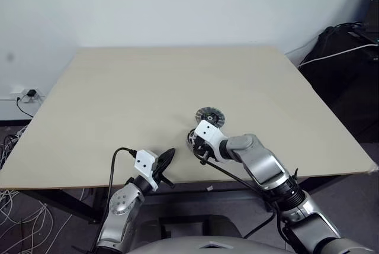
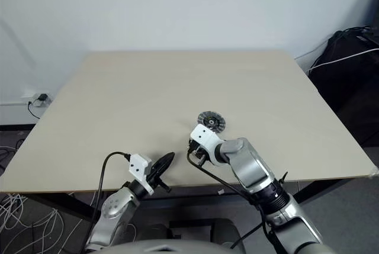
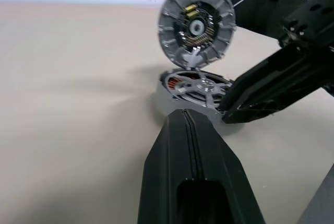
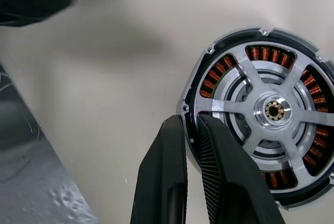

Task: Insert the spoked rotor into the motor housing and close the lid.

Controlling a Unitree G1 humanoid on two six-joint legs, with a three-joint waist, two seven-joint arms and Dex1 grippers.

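While the flat, shiny silver spoked rotor point(image 4: 274, 110) already lies seated in the round, shallow motor housing point(image 4: 209, 85), with copper-brown windings showing between its spokes, the ribbed grey-silver lid point(image 3: 197, 23) with its dark centre is not yet on: it sits just beside the housing, on the side away from the robot. In the left wrist view it appears tilted up on edge, its inner face turned toward the camera, its lower edge at the housing's far rim. From the head views both parts sit together near the front middle of the pale beige worktop point(image 1: 118, 88), the lid point(image 1: 210, 116) plain to see and the housing largely covered by the right arm.

The right claw point(image 4: 192, 130) points steeply down at the housing. Its two black fingers are nearly together, with only a thin gap between them, and their tips lie over the housing's near rim; whether they pinch the rim or only hover above it I cannot tell.

The left claw point(image 1: 167, 156) is at the worktop's front edge, to the left of the parts and apart from them, pointing level toward the housing. Its fingers are pressed together with nothing between them, seen as one black wedge with a closed seam in the left wrist view.

A black cable loops from the left wrist. Beyond the worktop's right side stands a dark heap of bags and cables point(image 1: 349, 52), and on the floor at left a power strip point(image 1: 26, 95) sits against the wall.
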